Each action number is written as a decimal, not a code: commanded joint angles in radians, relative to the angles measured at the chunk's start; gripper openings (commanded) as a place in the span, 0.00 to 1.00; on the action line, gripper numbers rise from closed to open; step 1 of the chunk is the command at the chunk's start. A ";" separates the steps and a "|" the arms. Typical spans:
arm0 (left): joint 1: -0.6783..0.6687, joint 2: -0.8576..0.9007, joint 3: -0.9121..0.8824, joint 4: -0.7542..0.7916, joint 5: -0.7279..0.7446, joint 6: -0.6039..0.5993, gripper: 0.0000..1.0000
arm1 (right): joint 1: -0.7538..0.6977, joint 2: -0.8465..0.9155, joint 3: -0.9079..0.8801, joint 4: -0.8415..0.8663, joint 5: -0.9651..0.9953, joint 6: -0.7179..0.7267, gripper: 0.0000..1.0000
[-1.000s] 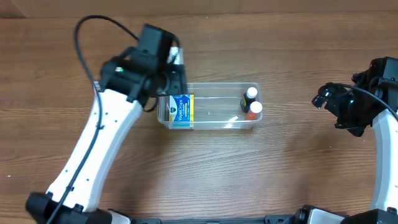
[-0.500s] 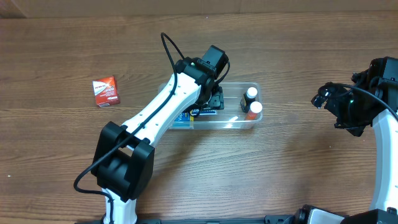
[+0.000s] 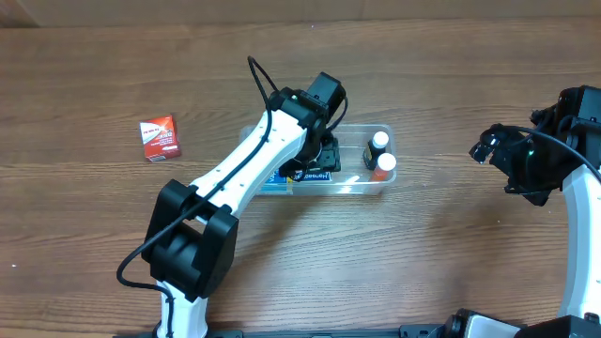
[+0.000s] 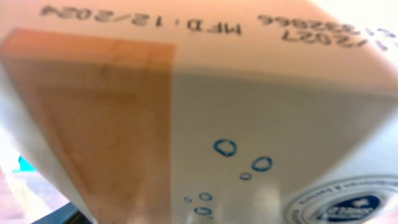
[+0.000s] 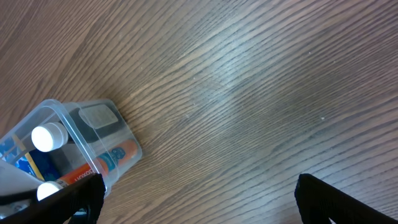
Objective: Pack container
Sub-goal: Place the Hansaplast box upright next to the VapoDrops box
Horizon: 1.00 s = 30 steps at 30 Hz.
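Note:
The clear container (image 3: 352, 150) stands mid-table. It holds a blue and yellow box (image 3: 274, 180) at its left end and two white-capped bottles (image 3: 379, 141) at its right end. My left gripper (image 3: 319, 157) reaches down into the container's middle, shut on a white and orange box (image 4: 217, 112) with blue bubbles. That box fills the left wrist view and hides the fingers; its dark edge (image 3: 315, 175) shows in the overhead view. My right gripper (image 3: 488, 145) is open and empty above bare table, right of the container (image 5: 93, 124).
A small red box (image 3: 160, 138) lies on the table left of the container. The right wrist view shows the bottles' white caps (image 5: 48, 137) and an orange tube (image 5: 112, 158) inside the container's end.
My left arm has swung from the container's left end to over its middle, bringing the box in and uncovering the red box. Since half a second ago it has sunk slightly. The right arm is still.

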 commanded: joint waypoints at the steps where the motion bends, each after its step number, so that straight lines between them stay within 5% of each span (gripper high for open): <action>1: -0.011 0.011 0.055 -0.052 0.029 -0.009 0.73 | 0.004 -0.001 -0.003 0.004 -0.002 -0.003 1.00; 15: -0.011 0.010 0.134 -0.140 0.044 -0.006 0.81 | 0.004 -0.001 -0.003 0.003 -0.003 -0.003 1.00; 19: -0.011 0.010 0.134 -0.151 0.044 -0.006 0.88 | 0.004 -0.001 -0.003 0.003 -0.003 -0.003 1.00; 21: -0.011 0.010 0.134 -0.151 0.044 -0.006 1.00 | 0.004 -0.001 -0.003 0.003 -0.003 -0.003 1.00; 27: -0.011 0.010 0.136 -0.148 0.029 0.015 0.99 | 0.004 -0.001 -0.003 0.003 -0.003 -0.003 1.00; 30: 0.006 -0.016 0.196 -0.211 -0.101 0.017 1.00 | 0.004 -0.001 -0.003 0.003 -0.003 -0.003 1.00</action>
